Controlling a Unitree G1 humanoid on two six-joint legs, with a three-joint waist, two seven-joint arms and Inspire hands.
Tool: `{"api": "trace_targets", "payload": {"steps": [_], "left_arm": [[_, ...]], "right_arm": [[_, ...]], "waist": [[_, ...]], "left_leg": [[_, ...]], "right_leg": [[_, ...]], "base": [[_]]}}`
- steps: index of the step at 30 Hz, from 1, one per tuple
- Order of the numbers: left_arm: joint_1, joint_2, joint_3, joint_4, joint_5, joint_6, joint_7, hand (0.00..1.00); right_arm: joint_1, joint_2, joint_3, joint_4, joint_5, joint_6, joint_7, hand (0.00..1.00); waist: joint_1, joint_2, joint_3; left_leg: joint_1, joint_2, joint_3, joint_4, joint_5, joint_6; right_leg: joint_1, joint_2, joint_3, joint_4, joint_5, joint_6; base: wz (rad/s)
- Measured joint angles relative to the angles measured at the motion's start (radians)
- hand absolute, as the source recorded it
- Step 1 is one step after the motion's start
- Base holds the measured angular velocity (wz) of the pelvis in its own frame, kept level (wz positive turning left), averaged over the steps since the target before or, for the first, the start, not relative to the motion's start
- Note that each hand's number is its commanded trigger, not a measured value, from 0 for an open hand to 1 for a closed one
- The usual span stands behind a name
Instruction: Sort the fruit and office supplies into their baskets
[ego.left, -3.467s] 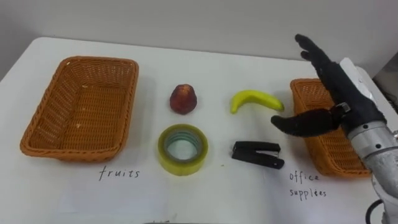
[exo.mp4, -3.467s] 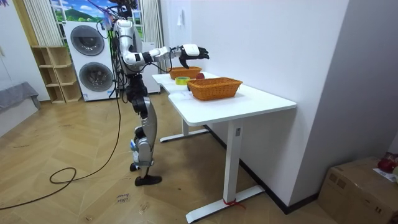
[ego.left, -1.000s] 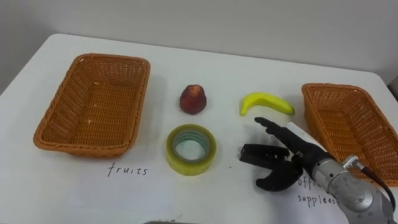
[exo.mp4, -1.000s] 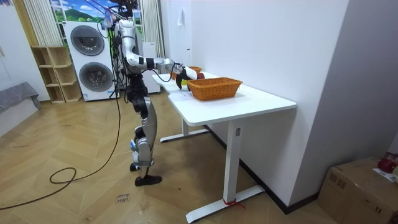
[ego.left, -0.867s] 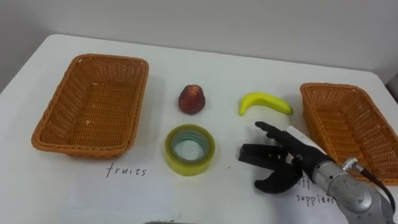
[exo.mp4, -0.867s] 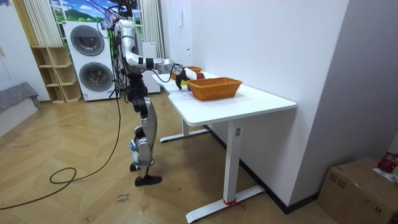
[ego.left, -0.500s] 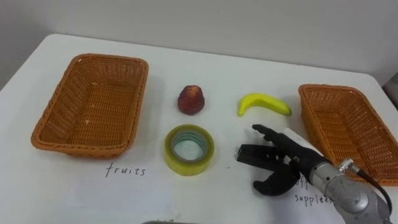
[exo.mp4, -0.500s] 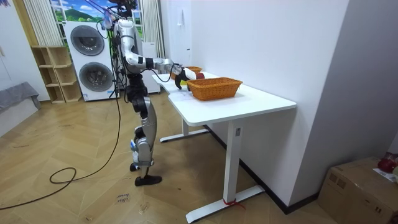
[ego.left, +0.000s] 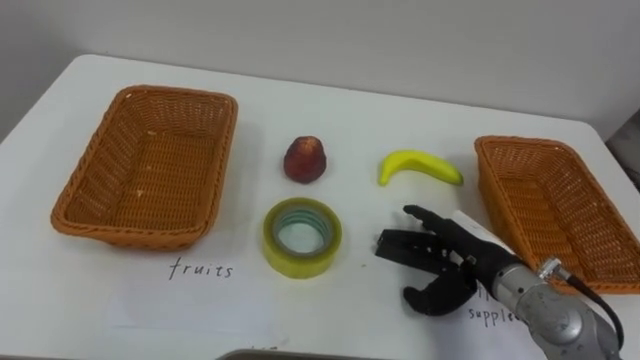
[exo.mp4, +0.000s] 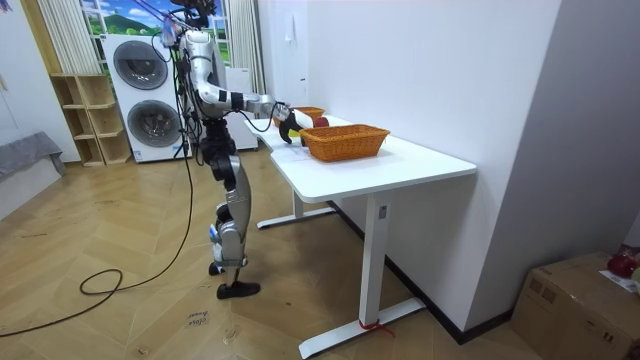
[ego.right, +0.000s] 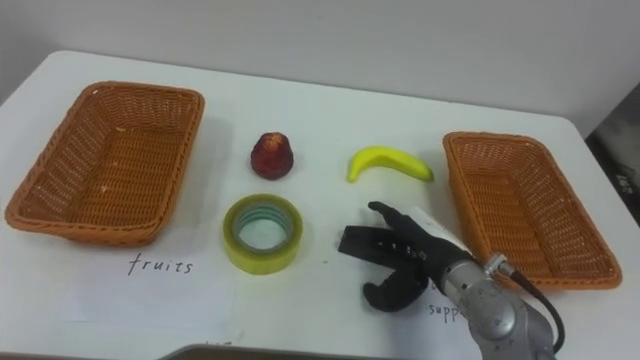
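1. Two baskets: fruit basket (ego.left: 150, 170) at nine o'clock, office basket (ego.left: 545, 200) at three.
2. Between them: one apple (ego.left: 304, 159), one banana (ego.left: 420, 166), one tape (ego.left: 302, 237), one stapler (ego.left: 392, 246).
3. Right hand (ego.left: 462, 262), fingers spread, lies over the stapler.

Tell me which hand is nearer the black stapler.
Right. The right hand reaches over the stapler, fingers above it and thumb on its near side; the left hand is nowhere near it.

My right robot hand (ego.left: 455, 268) is held out low, palm down, fingers stretched forward and spread. My thumb hooks apart beneath them.
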Motion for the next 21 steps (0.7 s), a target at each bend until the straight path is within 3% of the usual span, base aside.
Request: {"api": "trace_targets", "payload": {"steps": [9, 21], "left_arm": [[-0.002, 0.001, 0.002, -0.003, 0.000, 0.002, -0.003, 0.00], [-0.009, 0.002, 0.004, -0.003, 0.000, 0.002, -0.002, 0.00]], "right_arm": [[-0.014, 0.000, 0.001, -0.005, -0.048, 0.002, 0.025, 0.00], [-0.054, 0.007, 0.015, -0.008, -0.122, 0.038, 0.065, 0.00]], "waist": [[0.009, -0.004, 0.0007], [0.027, -0.013, -0.0018]], "left_leg": [[-0.003, -0.003, 0.000, -0.001, 0.000, 0.000], [-0.004, -0.005, 0.000, 0.001, 0.000, 0.000]], "right_leg": [[-0.004, 0.002, 0.001, -0.001, 0.000, 0.000], [-0.005, 0.001, 0.000, -0.003, 0.000, 0.000]], "base": [[0.00], [0.00]]}}
